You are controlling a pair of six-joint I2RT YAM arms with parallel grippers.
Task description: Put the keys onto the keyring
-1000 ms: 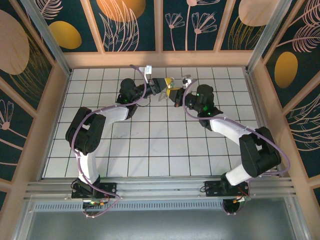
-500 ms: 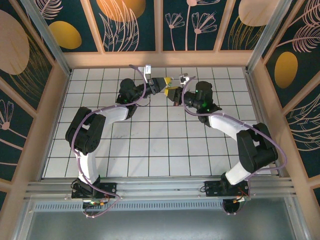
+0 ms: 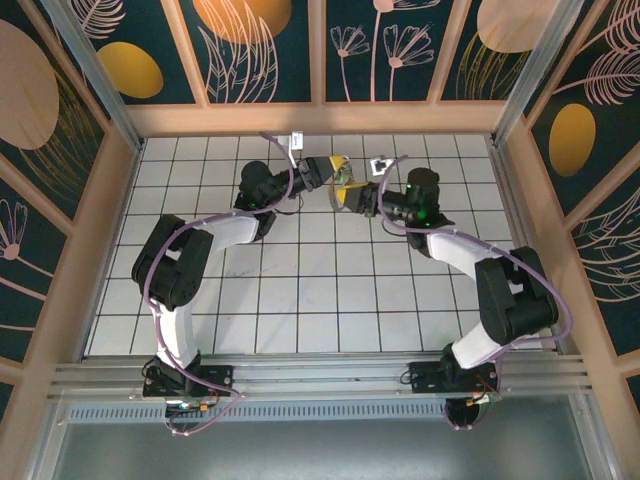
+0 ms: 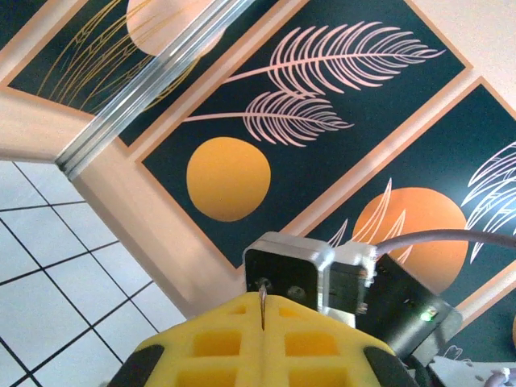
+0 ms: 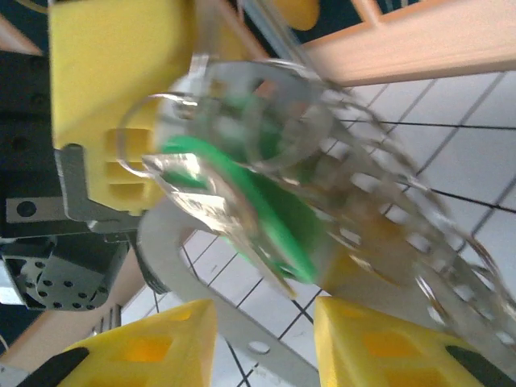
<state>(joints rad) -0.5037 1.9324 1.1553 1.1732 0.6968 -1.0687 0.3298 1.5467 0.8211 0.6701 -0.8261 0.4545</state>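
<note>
Counting first: there are two grippers, one keyring and one green key. The small silver keys [image 5: 192,190] are too blurred to count.

In the overhead view the left gripper [image 3: 336,167] and the right gripper [image 3: 348,196] meet above the tiled table [image 3: 300,300] at about 12 o'clock, near its far edge. The right one is just beside the left, at its 5 o'clock.

The left gripper is closed. In its wrist view the two yellow fingers [image 4: 210,347] are pressed together, and a thin metal wire stands up from the seam between them, pointing to 12 o'clock. I take this wire for a part of the keyring [image 4: 263,290], so the keyring is pinched there, in the air over the table.

The right gripper has its jaws apart. In its wrist view the yellow fingertips [image 5: 161,343] stand at 7 and 5 o'clock with a clear gap. A grey curved strip [image 5: 181,266] passes through this gap, and I cannot tell what it belongs to.

Above the gap, near the centre, is the green key [image 5: 258,210]. Its long axis runs from 10 o'clock to 4 o'clock, and I cannot tell which end is the blade. Shiny silver metal lies against its 10 o'clock end. Blurred silver loops [image 5: 403,242] spread from 12 o'clock down to 4 o'clock.
</note>
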